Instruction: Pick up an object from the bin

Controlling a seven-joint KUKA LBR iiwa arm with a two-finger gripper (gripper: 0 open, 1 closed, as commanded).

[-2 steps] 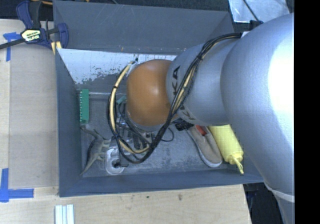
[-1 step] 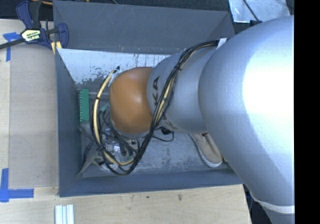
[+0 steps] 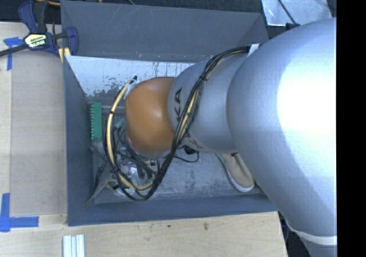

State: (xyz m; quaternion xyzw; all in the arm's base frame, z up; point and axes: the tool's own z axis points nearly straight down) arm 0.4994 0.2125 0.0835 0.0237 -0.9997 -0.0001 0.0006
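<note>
Green ridged strip (image 3: 95,122), lying flat along the bin's side wall, just beside the gripper (image 3: 130,171) on the side away from the arm. Likeliest candidate for the pick, judging by nearness alone; no grasp visible. Gripper set low in the bin (image 3: 171,70), pointing down near the floor, presumably to reach something lying flat. Open or closed: cannot tell, hidden beneath the orange wrist cover (image 3: 150,115) and looped cables (image 3: 112,115). Nothing seen held. Pale beige shoe-like thing (image 3: 239,174) behind the gripper, toward the arm (image 3: 286,107), partly tucked under it, well apart from the green strip.
</note>
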